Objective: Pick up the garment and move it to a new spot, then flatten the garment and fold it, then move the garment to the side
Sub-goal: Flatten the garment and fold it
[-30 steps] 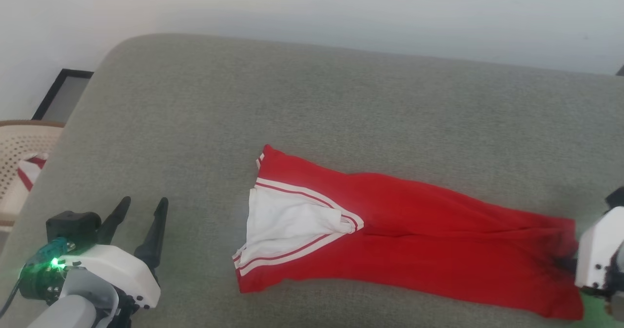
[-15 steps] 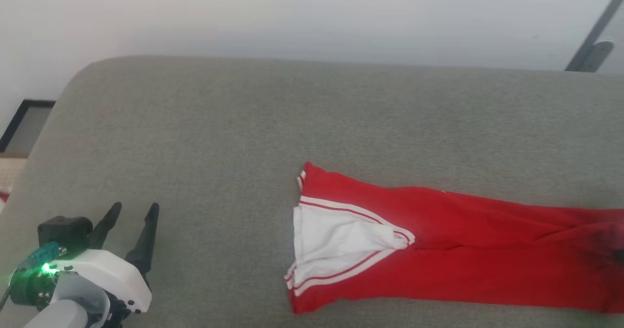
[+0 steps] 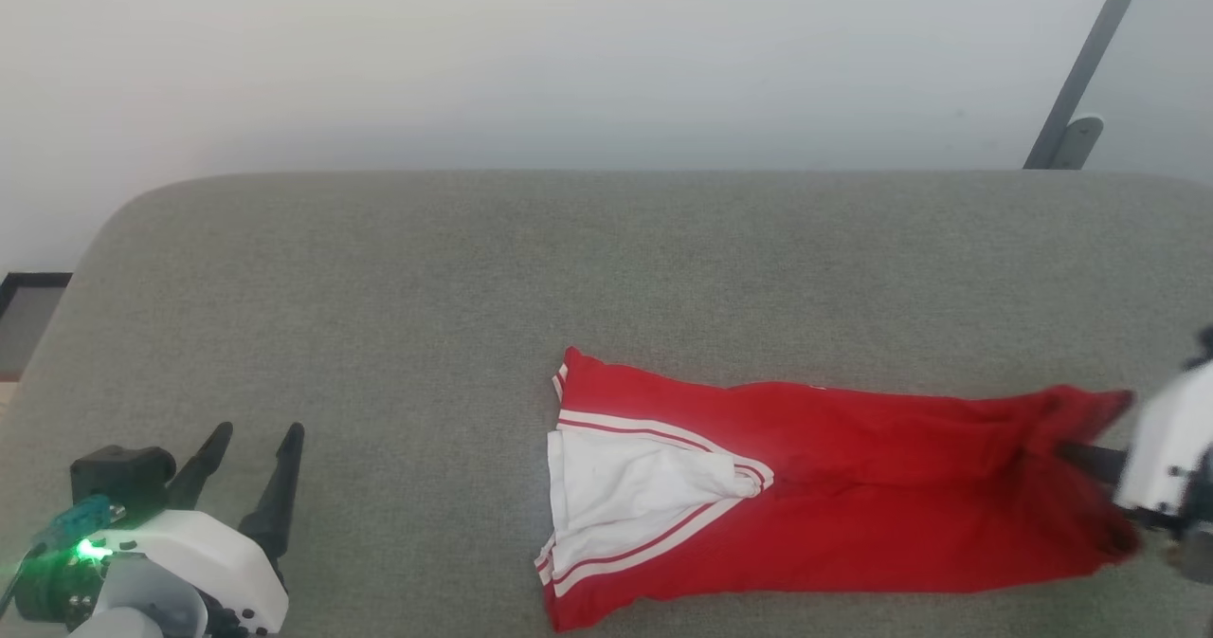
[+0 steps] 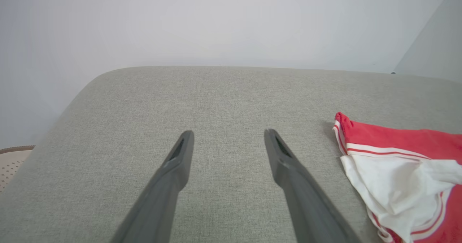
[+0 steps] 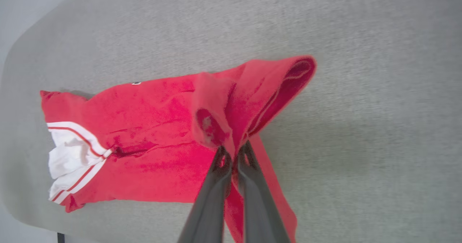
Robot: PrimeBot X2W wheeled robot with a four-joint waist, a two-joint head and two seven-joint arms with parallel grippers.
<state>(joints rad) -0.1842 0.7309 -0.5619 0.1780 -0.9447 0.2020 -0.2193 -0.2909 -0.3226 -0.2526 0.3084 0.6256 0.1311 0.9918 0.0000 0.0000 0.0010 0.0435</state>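
Head view, item 1: jersey shirt point(image 3: 853, 496), long narrow strip on grey cushion point(image 3: 379, 287); end pinched in my R gripper point(image 5: 232, 154), jaws closed. L gripper point(image 3: 258, 434) spread wide, empty. I reckon fold incomplete, side move pending.

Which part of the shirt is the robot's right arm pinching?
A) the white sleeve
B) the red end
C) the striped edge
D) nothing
B: the right fingers are shut on a raised red fold of the shirt, away from its white sleeve.
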